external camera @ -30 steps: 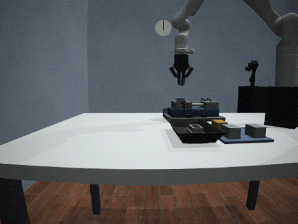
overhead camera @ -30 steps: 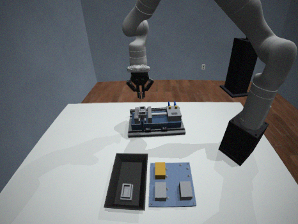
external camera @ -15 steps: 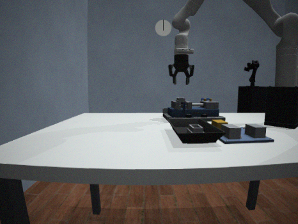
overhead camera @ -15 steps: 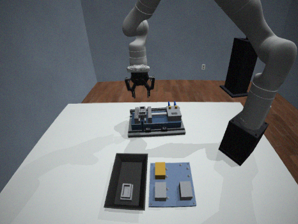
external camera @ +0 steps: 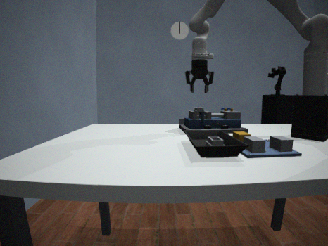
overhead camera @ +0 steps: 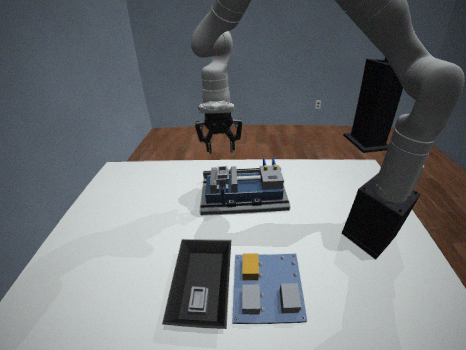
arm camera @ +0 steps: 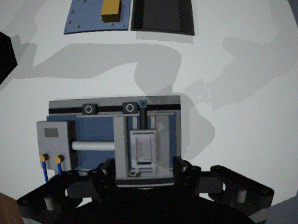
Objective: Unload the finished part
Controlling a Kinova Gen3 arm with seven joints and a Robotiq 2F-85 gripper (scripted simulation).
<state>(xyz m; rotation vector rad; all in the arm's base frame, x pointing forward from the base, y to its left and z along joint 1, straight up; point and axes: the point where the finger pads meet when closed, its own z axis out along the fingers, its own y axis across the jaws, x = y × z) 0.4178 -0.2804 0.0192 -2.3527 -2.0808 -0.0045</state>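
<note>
The finished grey part with a pocket on top (overhead camera: 222, 176) sits clamped between the jaws of the blue vise (overhead camera: 244, 188) at the middle of the table. It also shows in the wrist view (arm camera: 143, 147) and in the exterior view (external camera: 199, 111). My gripper (overhead camera: 219, 145) hangs well above the vise, directly over the part, open and empty. It shows in the exterior view (external camera: 199, 89) too. The black outfeed tray lies at the front and holds one pocketed part (overhead camera: 198, 299) at its near end.
A blue plate (overhead camera: 269, 288) right of the tray carries a yellow block (overhead camera: 250, 265) and two grey blocks (overhead camera: 251, 298). The arm's black base (overhead camera: 379, 216) stands at the table's right side. The vise handle end with blue-yellow knobs (overhead camera: 270, 172) is at its right.
</note>
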